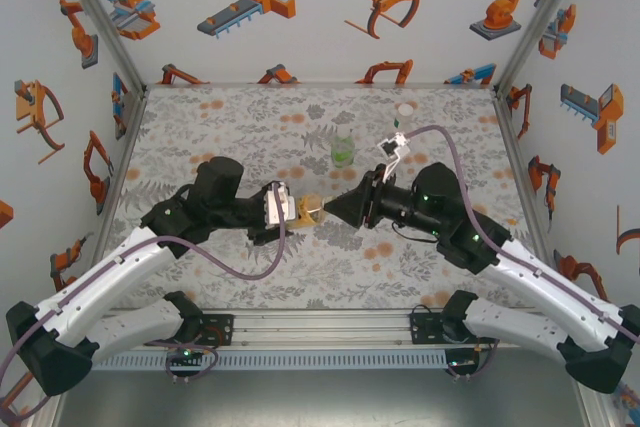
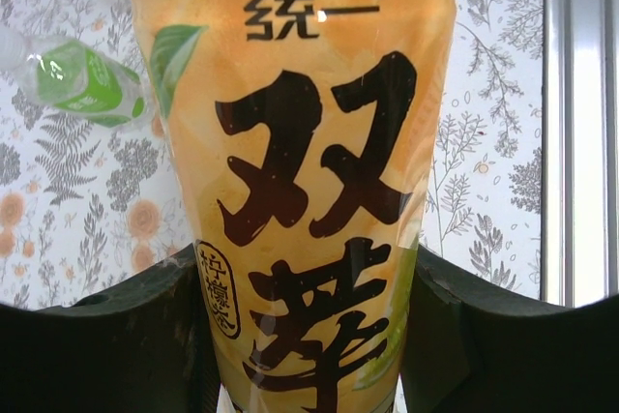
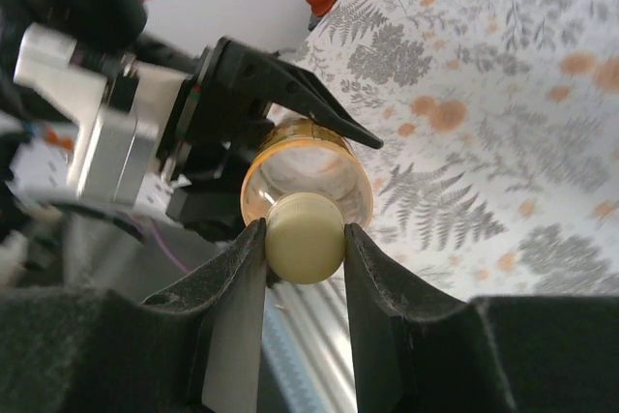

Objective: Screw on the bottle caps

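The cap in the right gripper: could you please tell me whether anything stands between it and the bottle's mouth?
Nothing visible does. The right gripper pinches the cap right at the mouth of the bottle, which the left gripper grips.

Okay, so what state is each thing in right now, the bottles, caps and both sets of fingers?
amber bottle: horizontal, gripped round its body
yellowish cap: at the amber bottle's mouth, tightness unclear
green bottle: upright on the mat, untouched
whitish cap: seemingly on a clear, upright bottle
left fingers: shut on the amber bottle
right fingers: shut on the yellowish cap
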`<action>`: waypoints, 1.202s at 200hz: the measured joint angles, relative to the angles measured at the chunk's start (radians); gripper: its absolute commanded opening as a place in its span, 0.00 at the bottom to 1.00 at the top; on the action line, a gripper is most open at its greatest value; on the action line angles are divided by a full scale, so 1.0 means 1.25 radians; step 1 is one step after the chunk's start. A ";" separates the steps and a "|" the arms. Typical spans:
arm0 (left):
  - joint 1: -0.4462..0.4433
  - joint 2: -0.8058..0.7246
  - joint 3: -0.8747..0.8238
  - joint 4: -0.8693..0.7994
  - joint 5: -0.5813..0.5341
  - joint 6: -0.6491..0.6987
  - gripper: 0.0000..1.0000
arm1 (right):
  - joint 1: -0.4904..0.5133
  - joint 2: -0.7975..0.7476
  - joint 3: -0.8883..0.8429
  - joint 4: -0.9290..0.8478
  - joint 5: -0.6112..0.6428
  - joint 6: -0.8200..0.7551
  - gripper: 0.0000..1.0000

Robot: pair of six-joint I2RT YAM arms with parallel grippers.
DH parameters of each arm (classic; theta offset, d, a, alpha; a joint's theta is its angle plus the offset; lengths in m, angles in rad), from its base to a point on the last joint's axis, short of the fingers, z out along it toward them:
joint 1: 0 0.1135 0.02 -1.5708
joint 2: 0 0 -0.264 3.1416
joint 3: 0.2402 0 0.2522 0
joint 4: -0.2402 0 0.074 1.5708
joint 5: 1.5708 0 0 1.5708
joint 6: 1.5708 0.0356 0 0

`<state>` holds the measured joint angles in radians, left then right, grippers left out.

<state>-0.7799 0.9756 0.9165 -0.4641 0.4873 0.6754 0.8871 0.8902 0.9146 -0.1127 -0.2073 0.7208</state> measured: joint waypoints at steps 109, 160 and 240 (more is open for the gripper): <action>0.008 0.000 0.000 0.008 -0.026 -0.015 0.00 | 0.005 0.036 0.050 -0.065 0.071 0.172 0.38; -0.011 0.001 0.000 0.022 0.042 -0.003 0.00 | 0.006 0.010 0.050 -0.028 0.072 0.046 0.54; -0.011 0.001 0.000 0.024 0.092 0.008 0.00 | 0.006 -0.107 0.027 0.055 -0.078 -0.395 0.52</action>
<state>-0.7940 0.9768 0.9161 -0.4343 0.6025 0.6849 0.8948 0.7563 0.9489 -0.0441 -0.3050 0.2272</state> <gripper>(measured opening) 0.555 0.531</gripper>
